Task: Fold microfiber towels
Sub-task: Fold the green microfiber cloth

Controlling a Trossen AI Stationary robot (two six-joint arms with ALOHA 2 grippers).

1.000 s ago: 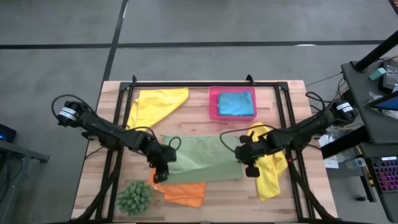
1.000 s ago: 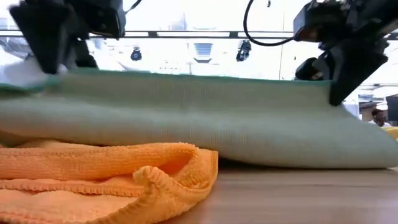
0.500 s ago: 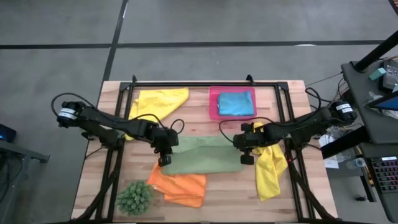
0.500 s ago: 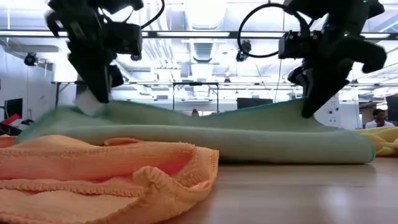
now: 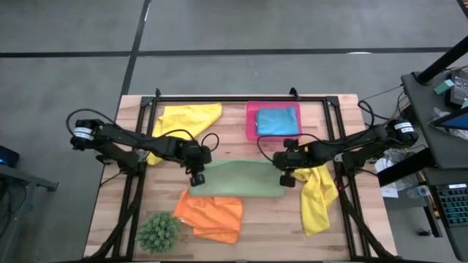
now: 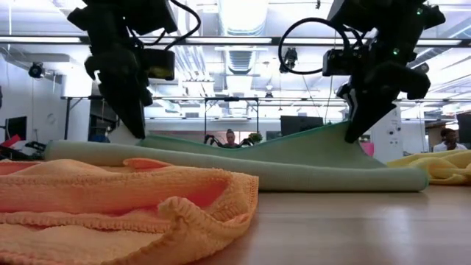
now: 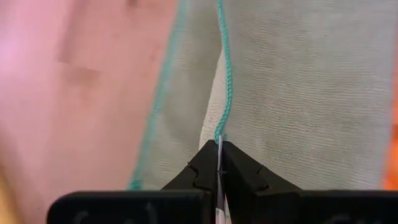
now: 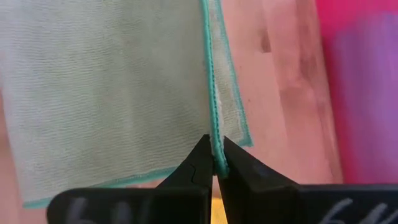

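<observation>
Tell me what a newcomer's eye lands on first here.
The sage green microfiber towel at the table's middle, pinched by its edge at each end by the left gripper and the right gripper. Next, the rumpled orange microfiber towel in front and the turquoise blue cloth in the pink rectangular tray.

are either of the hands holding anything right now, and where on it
Both hold the sage green towel: the left hand and the right hand are each shut on its stitched edge, at opposite ends, lifting that edge.

Matt woven green towel (image 5: pixel 238 179), fluffy orange towel (image 5: pixel 210 217), smooth wooden table (image 5: pixel 270 223).
</observation>
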